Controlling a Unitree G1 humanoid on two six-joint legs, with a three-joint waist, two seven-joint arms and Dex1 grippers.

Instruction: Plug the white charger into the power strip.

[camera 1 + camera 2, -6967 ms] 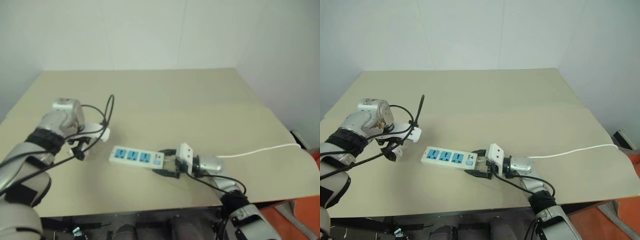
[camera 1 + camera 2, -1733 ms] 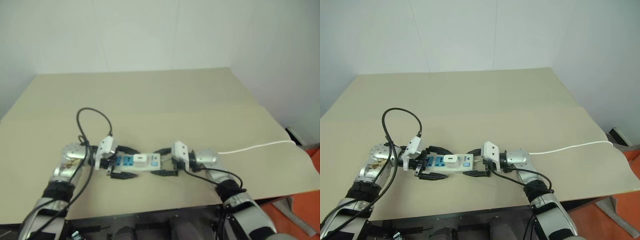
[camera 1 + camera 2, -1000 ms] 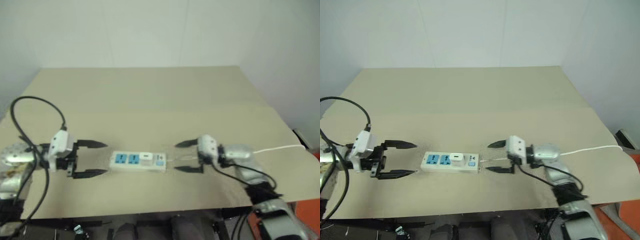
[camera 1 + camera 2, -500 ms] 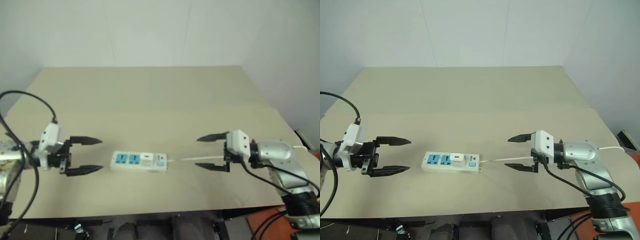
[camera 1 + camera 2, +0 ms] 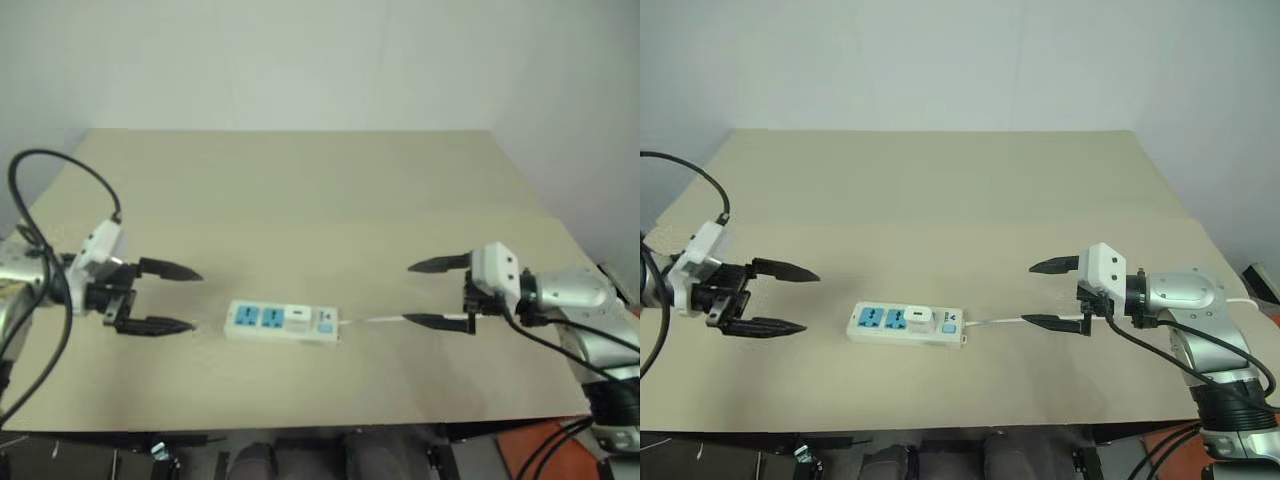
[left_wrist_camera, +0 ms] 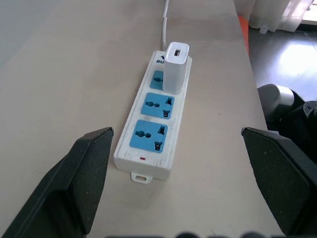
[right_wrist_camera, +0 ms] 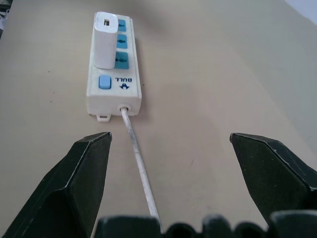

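Hovering above the bench point(image 5: 940, 190), the left hand point(image 5: 780, 298) has its two black fingers spread wide and holds nothing. The right hand point(image 5: 1052, 293) is spread just as wide and is empty too. Between them, well apart from both, the strip point(image 5: 906, 325) lies flat on the bench. The charger point(image 5: 916, 320) stands upright in the socket nearest the switch end, and the two other blue sockets are free. The cord point(image 5: 995, 322) runs from that end toward the right hand.

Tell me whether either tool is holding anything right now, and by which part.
Nothing is held. The left tool and right tool are both open, clear of the power strip; the white charger stands plugged into it.
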